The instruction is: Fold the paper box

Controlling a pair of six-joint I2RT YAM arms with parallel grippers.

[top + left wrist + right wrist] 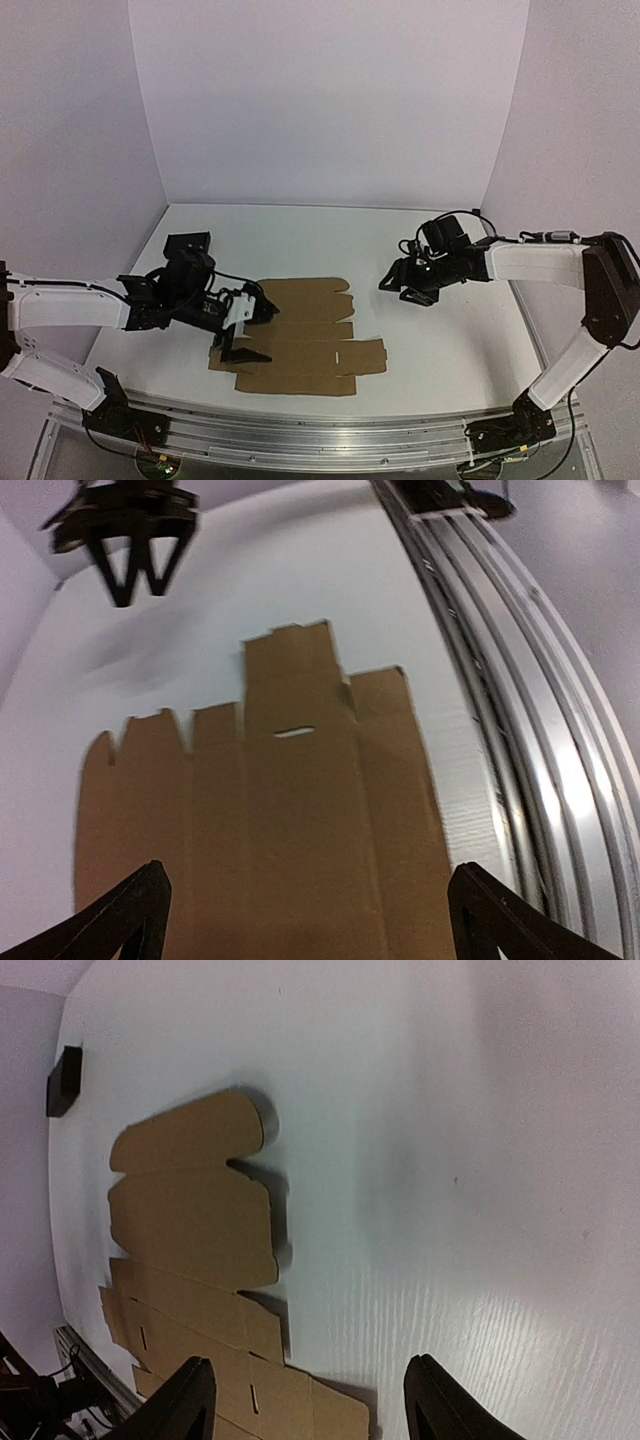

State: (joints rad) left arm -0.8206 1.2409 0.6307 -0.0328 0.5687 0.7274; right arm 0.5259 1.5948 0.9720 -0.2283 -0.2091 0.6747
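Top external view: paper box [305,335] is a flat, unfolded die-cut sheet of plain brown cardboard with creased panels, notched flaps and small slots. It lies flat on the white tabletop [450,340], close to the near edge and left of middle. Left hand [255,333] is at the sheet's left end, fingers spread wide over the cardboard, gripping nothing. Right hand [405,287] is clear of the sheet, off its far right corner, fingers parted and empty.
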